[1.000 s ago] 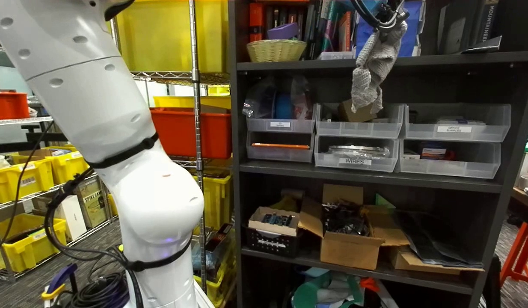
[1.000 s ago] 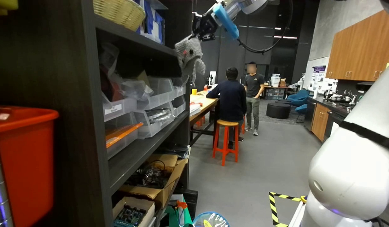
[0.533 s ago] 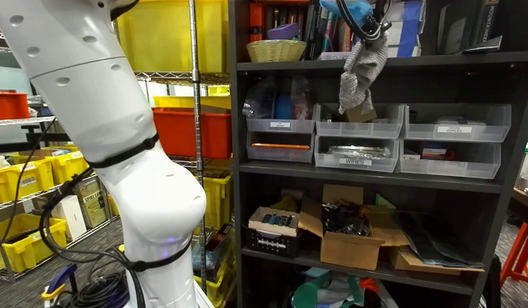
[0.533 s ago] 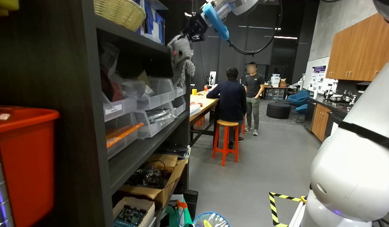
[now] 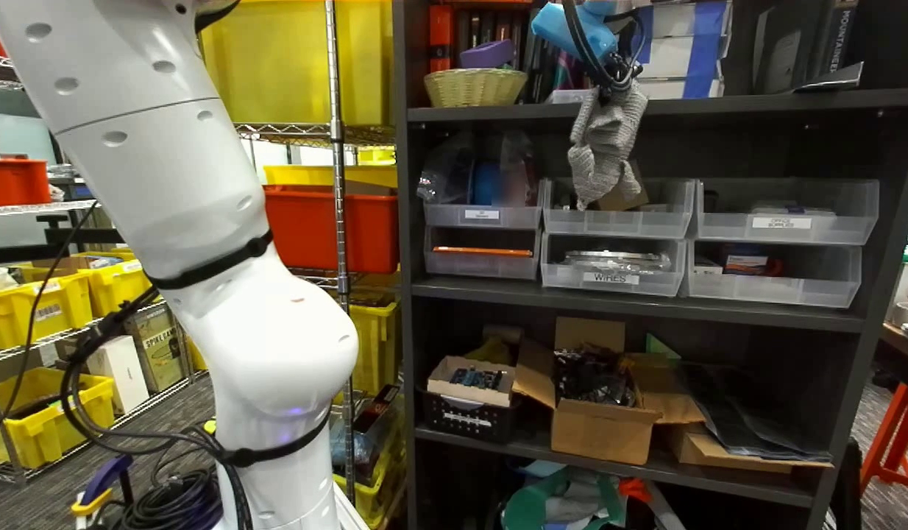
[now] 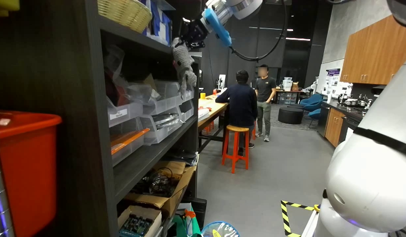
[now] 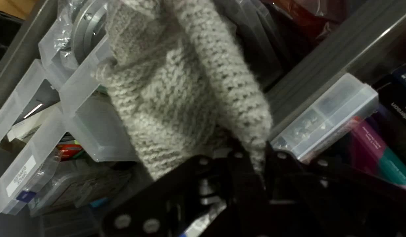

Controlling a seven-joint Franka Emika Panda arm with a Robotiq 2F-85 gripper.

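Dark shelves (image 5: 638, 303) | upper: wicker basket (image 5: 476, 89) | middle: stacked clear bins (image 5: 617, 223) | lower: open cardboard box (image 5: 601, 432)

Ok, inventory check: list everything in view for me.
bookcase: 1, dark grey, middle of an exterior view
knit item: 1, grey, hanging before the bookcase
basket: 1, straw, bookcase's upper shelf
books: several, mixed, same shelf
clear bins: 6, translucent, one shelf down
cardboard boxes: 2+, brown, below the clear bins
wire racking: count unclear, silver, beside the bookcase
yellow bins: several, yellow, on the racking
red bins: 2+, red, on the racking
table: 1, light wood, beyond the bookcase
people: 2, dark tops, by the table
stools: 2+, orange, by the table
chairs: 2+, blue, far back
cabinets: count unclear, brown, on a wall
arm: 1, white, both exterior views
gripper: 1, black, shut on the knit item
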